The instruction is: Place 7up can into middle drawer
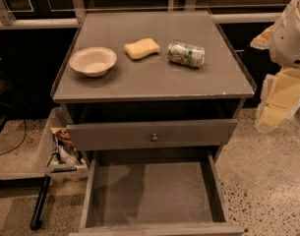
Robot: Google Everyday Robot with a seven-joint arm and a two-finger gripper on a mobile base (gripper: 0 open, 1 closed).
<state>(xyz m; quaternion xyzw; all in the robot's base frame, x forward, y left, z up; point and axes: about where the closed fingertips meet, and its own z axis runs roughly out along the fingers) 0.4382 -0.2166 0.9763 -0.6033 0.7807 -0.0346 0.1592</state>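
The 7up can (186, 54) lies on its side on the right part of the cabinet top (154, 80), silvery-white with green markings. The middle drawer (149, 193) is pulled out at the bottom of the view, and its grey, faintly stained floor is bare. My gripper (275, 109), pale yellow under a white arm housing (291, 31), hangs off the right edge of the cabinet. It is well to the right of the can and higher than it, touching nothing.
A yellow sponge (141, 48) lies left of the can, and a pale bowl (93, 61) stands further left. A grey drawer front with a round knob (154, 137) sits above the open drawer. A clear bin of clutter (58, 149) stands on the floor at left.
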